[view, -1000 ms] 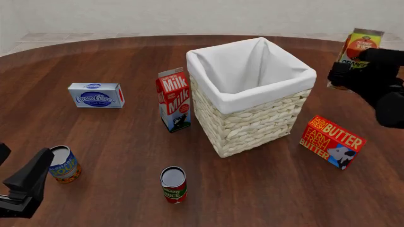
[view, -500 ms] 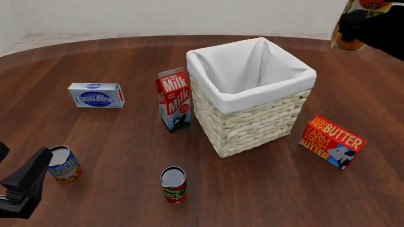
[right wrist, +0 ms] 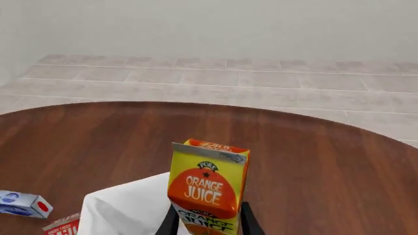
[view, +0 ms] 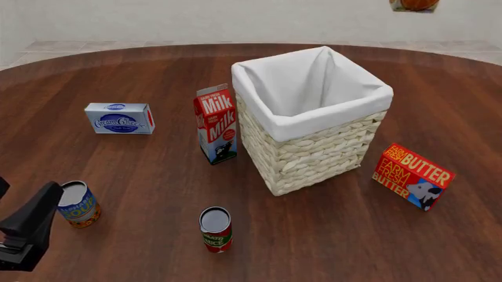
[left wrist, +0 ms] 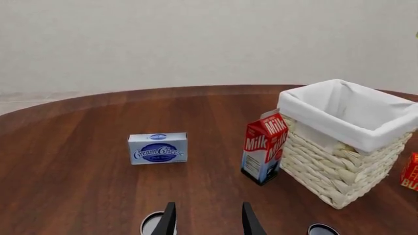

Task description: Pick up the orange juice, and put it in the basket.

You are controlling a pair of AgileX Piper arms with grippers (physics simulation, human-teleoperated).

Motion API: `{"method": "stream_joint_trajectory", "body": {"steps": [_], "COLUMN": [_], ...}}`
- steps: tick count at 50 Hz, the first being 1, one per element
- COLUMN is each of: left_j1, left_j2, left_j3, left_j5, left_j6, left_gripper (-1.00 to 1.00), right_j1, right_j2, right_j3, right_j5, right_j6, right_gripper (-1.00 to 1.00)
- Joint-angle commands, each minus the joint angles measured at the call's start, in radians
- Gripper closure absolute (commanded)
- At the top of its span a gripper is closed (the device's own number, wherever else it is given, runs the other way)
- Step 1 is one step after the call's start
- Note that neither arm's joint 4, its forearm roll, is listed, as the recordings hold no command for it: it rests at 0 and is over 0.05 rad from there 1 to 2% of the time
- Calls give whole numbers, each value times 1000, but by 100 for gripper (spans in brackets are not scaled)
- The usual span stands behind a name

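Right wrist view: the right tool [right wrist: 203, 223] pinches the orange juice [right wrist: 207, 188] by its lower part, one dark finger on each side of the carton, which stands upright between them. The carton is lifted clear of the counter [right wrist: 313, 161], with the white cloth lining of the basket [right wrist: 127, 205] visible below and behind it.

Front view: only the bottom edge of the orange juice [view: 413, 4] shows at the top border of the picture, high above the far right part of the counter [view: 157, 64] and beyond the basket [view: 310, 117]; the right tool itself is out of this view. The basket stands near the counter's middle. A milk carton [view: 216, 124] stands upright just beside the basket's left wall. A butter box [view: 412, 175] lies to the basket's right, a cream cheese box [view: 119, 118] well to the left, and a can [view: 216, 228] in front.

The left tool [view: 27, 229] rests low at the near left, just beside a second can [view: 79, 204]. Left wrist view: the left tool [left wrist: 207, 223] has its fingers spread, with nothing between them.
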Motion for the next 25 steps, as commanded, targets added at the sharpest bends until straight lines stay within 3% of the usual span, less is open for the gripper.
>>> {"method": "stream_joint_trajectory", "body": {"steps": [1, 4, 15, 25], "left_j1": [0, 1, 6, 4], "left_j2": [-2, -2, -3, -3], "left_j3": [-6, -6, 1, 1], "left_j5": [8, 8, 3, 8], "left_j6": [-3, -4, -2, 0], "left_gripper": [-100, -100, -100, -100], "right_j1": [74, 118, 241, 277], "right_j2": [47, 67, 54, 70], "right_j3": [-118, -93, 52, 115], "right_j5": [131, 126, 43, 15], "right_j6": [-17, -36, -18, -9], "right_gripper": [100, 100, 100, 100]}}
